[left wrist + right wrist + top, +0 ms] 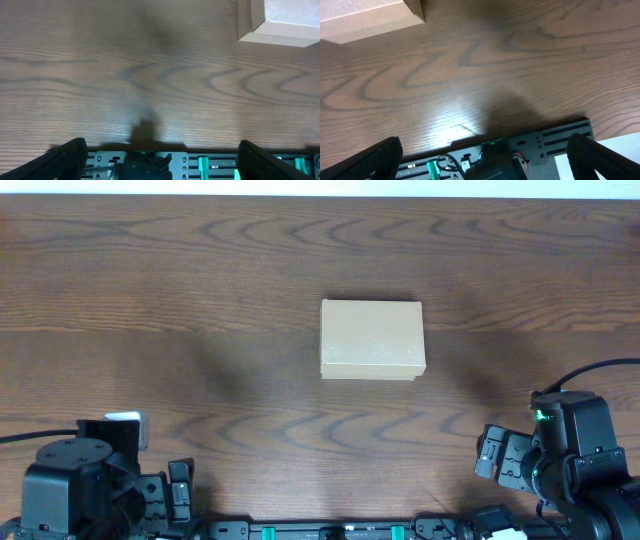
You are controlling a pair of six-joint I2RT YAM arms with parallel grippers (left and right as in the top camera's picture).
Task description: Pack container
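At the near edge of the table (200, 280), both arms are held high beside a black mounting rail (330, 530). The left hand (161, 145) is showing its fingers spread wide apart with nothing between them. The right hand (485, 140) is likewise standing fully apart and empty. Both hands are pointing out over bare wood, well apart from the work piece.

The container (372, 340) is lying flat near the middle of the table, ahead of both hands and roughly between them. Its lid is appearing closed and level in the overhead view. No other item for packing is showing in any view.

Handling judgement:
- The container is looking like thin tan cardboard, so it is probably light and likely to slide when pushed.
- The walls are probably yielding under a hard squeeze. A gentle closing force is advisable.
- The surface is matte and should be offering fair friction to the fingers.
- The short sides are looking like the best places to take hold. The lid flap edge is suiting a lift by one finger while the other hand is bracing the body.

The table is dark wood-grain, smooth and flat, with soft shadows. Beyond its far edge only a pale strip is showing; the room cannot be told.
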